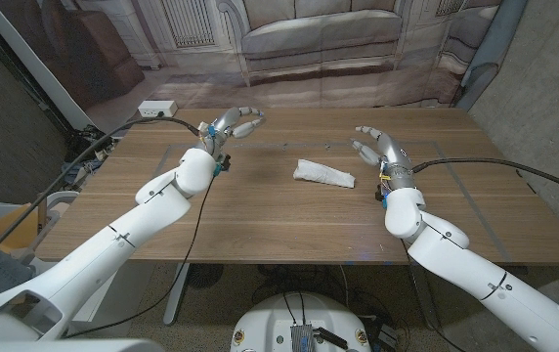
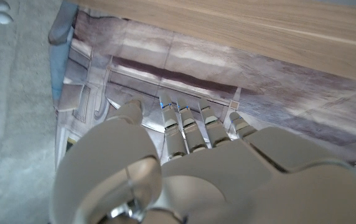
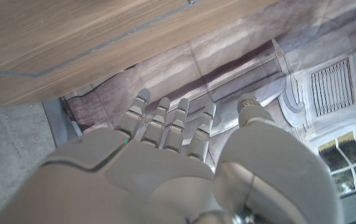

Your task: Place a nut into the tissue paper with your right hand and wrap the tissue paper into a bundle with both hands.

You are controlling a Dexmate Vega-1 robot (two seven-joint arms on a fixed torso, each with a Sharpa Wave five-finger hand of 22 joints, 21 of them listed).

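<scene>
Wooden table (image 1: 260,220) with a white tissue (image 1: 323,174) crumpled near its middle. Left hand (image 1: 229,125) raised over the far left part, fingers apart and curled, holding nothing. Right hand (image 1: 380,147) just right of the tissue, apart from it, fingers spread, empty. White box (image 1: 157,108) at the far left corner.

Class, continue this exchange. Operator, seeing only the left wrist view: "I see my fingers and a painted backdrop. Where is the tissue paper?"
Observer: The crumpled white tissue paper lies on the wooden table, between the two hands.
Operator: Is either hand touching it?
Observer: No. The left hand and the right hand are both apart from it, fingers spread, holding nothing.
</scene>
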